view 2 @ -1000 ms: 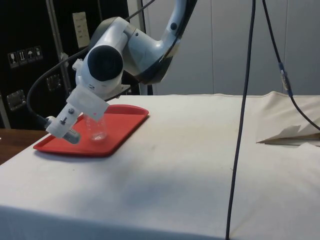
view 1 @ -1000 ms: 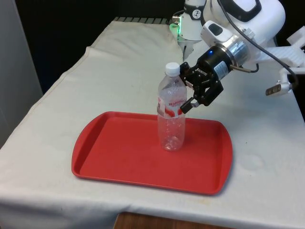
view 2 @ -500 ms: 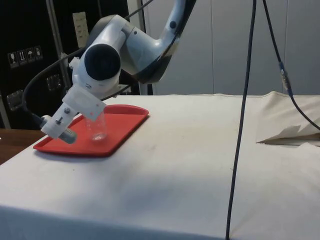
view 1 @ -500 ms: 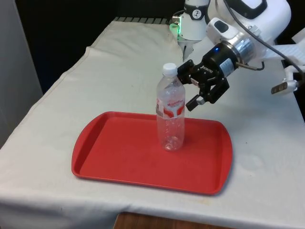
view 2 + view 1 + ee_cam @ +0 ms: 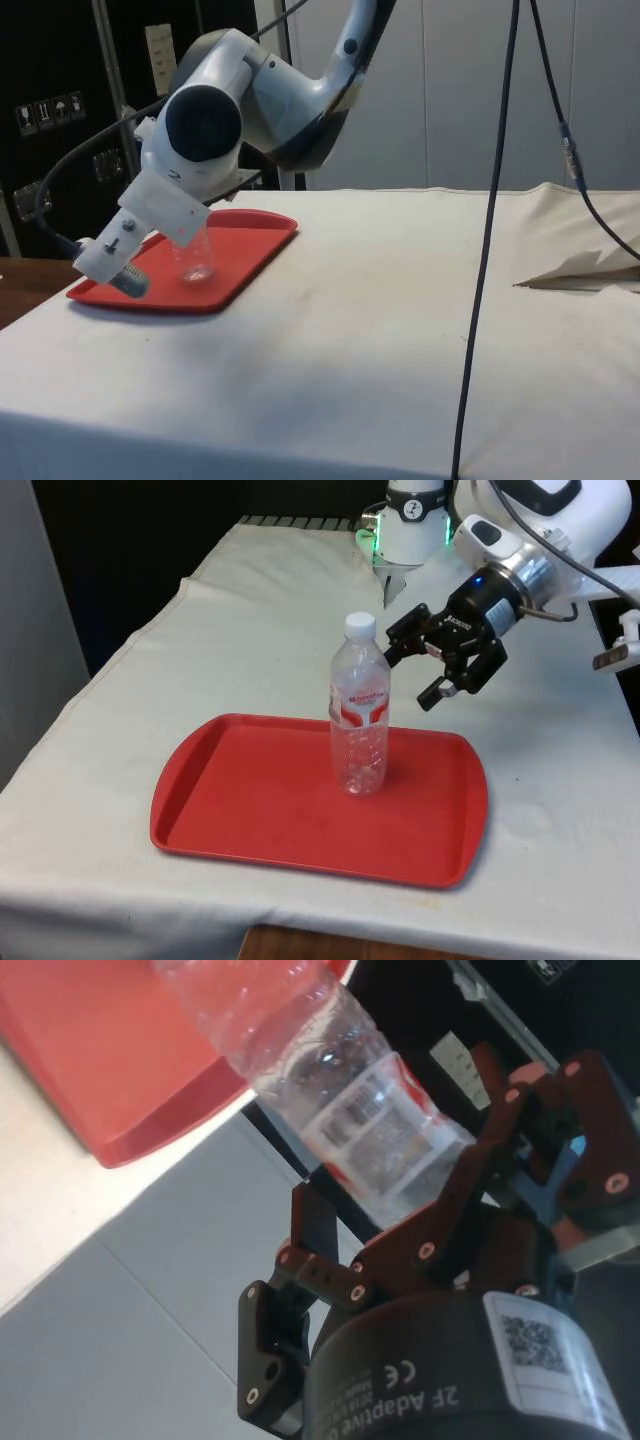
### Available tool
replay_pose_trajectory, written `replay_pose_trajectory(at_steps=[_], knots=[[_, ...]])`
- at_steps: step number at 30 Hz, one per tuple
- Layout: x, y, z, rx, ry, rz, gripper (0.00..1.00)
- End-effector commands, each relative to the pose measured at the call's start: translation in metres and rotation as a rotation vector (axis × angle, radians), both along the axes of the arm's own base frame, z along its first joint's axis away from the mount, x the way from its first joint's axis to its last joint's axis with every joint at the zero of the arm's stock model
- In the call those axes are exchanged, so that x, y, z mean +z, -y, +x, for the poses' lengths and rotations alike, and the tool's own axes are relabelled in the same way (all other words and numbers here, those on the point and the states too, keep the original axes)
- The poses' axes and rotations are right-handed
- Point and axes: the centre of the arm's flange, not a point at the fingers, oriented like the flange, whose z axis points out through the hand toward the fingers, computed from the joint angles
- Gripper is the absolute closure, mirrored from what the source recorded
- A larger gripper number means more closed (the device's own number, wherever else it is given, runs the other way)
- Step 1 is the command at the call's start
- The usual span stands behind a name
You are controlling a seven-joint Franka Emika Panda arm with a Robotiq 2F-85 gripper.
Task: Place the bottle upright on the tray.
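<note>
Standing on its base, the bottle rests upright on the red tray, a little toward the tray's far edge and nearer its right-hand end in the front view, white cap up and red-and-white label facing the camera. Nothing props it; it looks steady on the tray floor. Judged from that, the placing itself appears done: the bottle is where the task wants it and in the right posture.

The gripper hangs above the surface just beyond the tray's far edge, beside the bottle's upper half but apart from it, though one fingertip meets its outline in the front view. Its fingers are spread wide, holding nothing and touching nothing. The wrist view agrees: the bottle lies ahead of the gripper, its label level with the spread fingers, with no contact visible.

What seems left is only to carry the arm clear without brushing the cap or shoulder, since a light, empty-looking plastic bottle would likely tip at a small knock.
</note>
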Motion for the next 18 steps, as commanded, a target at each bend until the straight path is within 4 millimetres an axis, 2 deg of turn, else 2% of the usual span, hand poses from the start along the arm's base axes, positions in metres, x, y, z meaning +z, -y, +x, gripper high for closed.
replay_pose_trajectory(at_steps=[1, 12, 18], knots=[[0.000, -0.002, -0.003, -0.001, -0.008, 0.022, 0.00], [0.006, -0.010, -0.015, -0.022, -0.017, 0.045, 0.00], [0.024, -0.008, -0.029, -0.036, -0.016, 0.067, 0.00]])
